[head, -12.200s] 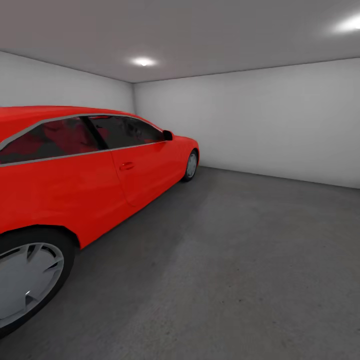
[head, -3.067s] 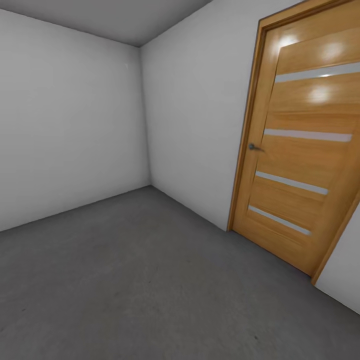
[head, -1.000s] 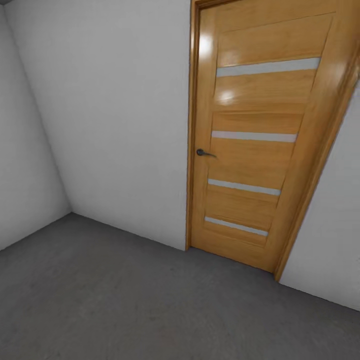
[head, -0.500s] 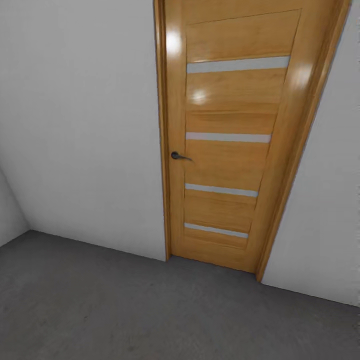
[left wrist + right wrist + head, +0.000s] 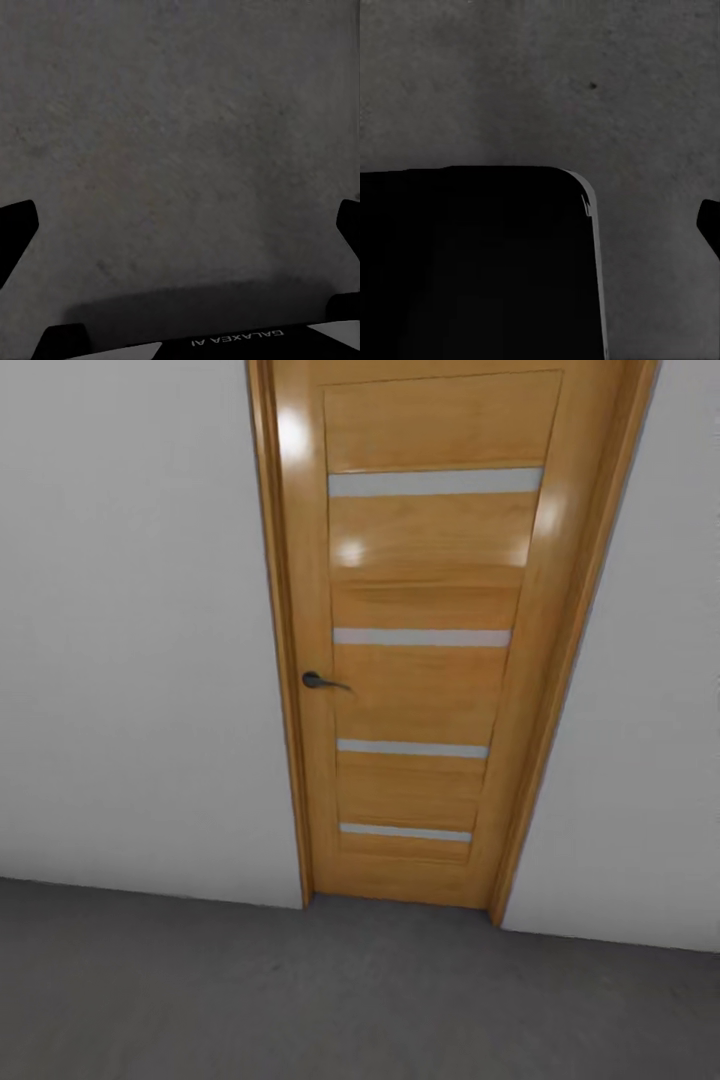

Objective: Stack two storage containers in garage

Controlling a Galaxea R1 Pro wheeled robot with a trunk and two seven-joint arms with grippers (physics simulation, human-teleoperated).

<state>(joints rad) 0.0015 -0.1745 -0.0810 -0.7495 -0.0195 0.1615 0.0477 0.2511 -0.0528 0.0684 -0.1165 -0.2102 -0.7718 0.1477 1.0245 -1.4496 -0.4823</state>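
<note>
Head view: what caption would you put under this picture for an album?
Closed wooden door with dark lever handle, set in a white wall above grey concrete floor.

Door (image 5: 430, 690) is showing as honey-toned wood grain under a glossy varnish that's catching light spots, with matt pale-grey strips (image 5: 435, 482) inset across it and a dark metal-looking lever handle (image 5: 318, 681). Walls (image 5: 130, 660) are reading as plain matt white, smooth. Floor (image 5: 300, 1000) is looking like dark grey matt concrete, mottled and slightly rough; both wrist views are showing the same speckled surface (image 5: 180, 135).
</note>
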